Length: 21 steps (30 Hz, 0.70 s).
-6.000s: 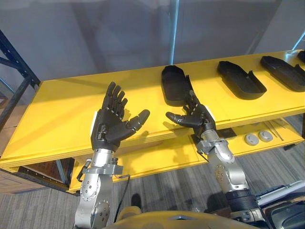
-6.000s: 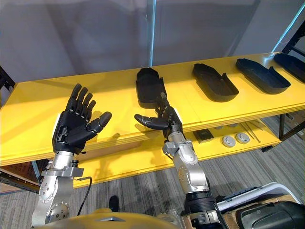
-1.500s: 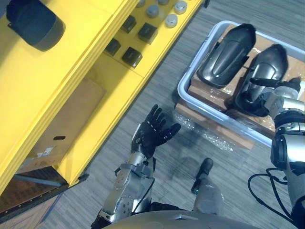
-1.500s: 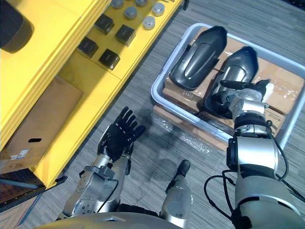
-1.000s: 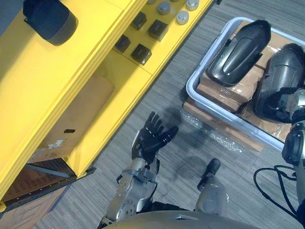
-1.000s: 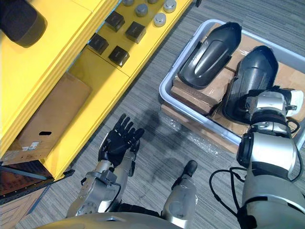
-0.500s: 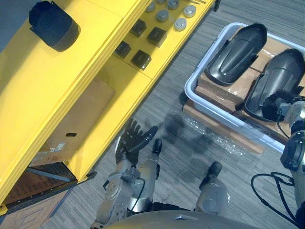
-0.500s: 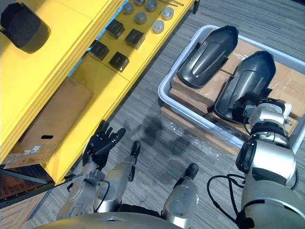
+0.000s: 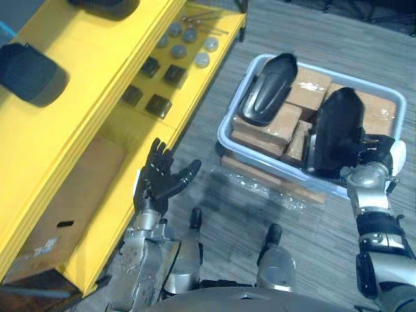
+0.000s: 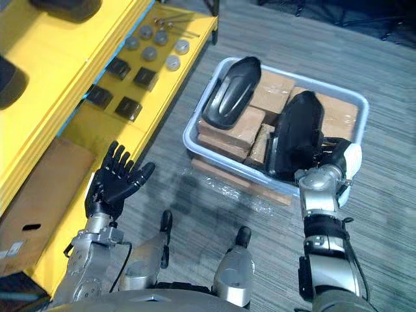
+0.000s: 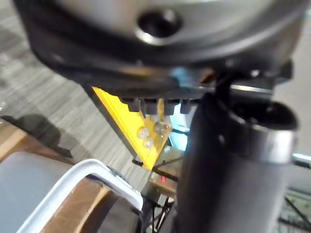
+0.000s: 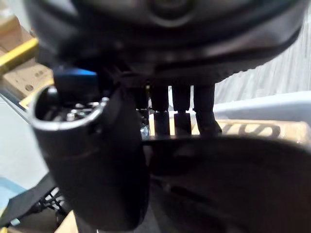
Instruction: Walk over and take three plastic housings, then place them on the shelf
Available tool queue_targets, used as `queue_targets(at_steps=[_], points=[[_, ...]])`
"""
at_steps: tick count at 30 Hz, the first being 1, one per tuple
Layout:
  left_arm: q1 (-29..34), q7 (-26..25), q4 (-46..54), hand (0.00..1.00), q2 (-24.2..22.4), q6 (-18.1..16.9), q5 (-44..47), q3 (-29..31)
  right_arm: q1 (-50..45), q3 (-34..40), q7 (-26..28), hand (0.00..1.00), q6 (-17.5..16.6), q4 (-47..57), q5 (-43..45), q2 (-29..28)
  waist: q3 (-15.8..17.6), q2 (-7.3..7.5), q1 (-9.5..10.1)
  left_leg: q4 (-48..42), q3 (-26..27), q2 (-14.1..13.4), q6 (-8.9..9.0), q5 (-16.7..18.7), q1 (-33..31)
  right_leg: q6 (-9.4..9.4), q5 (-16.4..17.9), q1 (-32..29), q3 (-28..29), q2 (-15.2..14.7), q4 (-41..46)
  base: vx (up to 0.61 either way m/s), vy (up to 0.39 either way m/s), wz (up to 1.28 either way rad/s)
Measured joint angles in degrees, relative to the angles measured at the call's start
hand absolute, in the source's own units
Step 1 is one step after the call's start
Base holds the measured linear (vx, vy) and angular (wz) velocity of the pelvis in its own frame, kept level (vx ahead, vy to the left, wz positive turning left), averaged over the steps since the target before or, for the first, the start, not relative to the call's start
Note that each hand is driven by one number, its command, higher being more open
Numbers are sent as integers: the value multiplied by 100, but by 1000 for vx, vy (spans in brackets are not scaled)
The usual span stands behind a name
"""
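right hand [image 10: 330, 159] pinching near end of right plastic housing [image 10: 296, 127]; long axis points away | left hand [image 9: 161, 183] spread, empty, farther

Head stereo pair looks down, sharing the bin [image 9: 224, 133]; wrist cameras very close
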State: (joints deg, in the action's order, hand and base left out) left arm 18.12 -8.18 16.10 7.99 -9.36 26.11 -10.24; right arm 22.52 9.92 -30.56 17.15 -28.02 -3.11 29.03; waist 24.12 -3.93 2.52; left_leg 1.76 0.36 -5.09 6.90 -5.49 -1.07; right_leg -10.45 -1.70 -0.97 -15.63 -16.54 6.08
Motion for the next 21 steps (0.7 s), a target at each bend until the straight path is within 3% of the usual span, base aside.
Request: queue_targets(at_steps=[4,6,8,10,14,21], points=[[-513,41,-18,100,68,118,5,-19,-159,-287,-7,0,-13,440,-344,-90,-203,68,-76,67,117,-60,17,12,181,13,-123,185,61,90,-244,14,-11,-18],[-861,75,-211,100,110,248,8,-143,-148,-404,-12,0,-88,460,-346,-267,-527,73,-101,114,175,-108,55,46,247,31,-205,260,98,160,-423,-20,-25,-18],[-1220,79,-636,100,119,482,-29,-318,-131,-647,-26,0,-133,460,-350,-345,-606,86,-82,142,221,-164,70,57,386,56,-271,416,136,233,-577,-19,-29,-19],[-1566,83,-1235,100,136,945,-390,-597,-82,-919,-24,0,-137,456,-418,-408,-751,94,-113,145,242,-200,77,53,386,77,-311,417,158,273,-627,-35,-21,-7],[-1912,128,-1982,100,117,1605,-364,-1043,299,-1178,-9,0,-160,318,-561,-511,-761,120,-162,148,310,-226,90,41,419,98,-390,423,224,308,-689,-35,-4,-10],[-2317,-183,-2504,100,4,1961,271,-1148,1008,-1412,-169,0,-478,73,-575,-584,-758,141,-121,171,310,-279,122,-4,347,145,-511,399,230,386,-839,-44,-9,-2]])
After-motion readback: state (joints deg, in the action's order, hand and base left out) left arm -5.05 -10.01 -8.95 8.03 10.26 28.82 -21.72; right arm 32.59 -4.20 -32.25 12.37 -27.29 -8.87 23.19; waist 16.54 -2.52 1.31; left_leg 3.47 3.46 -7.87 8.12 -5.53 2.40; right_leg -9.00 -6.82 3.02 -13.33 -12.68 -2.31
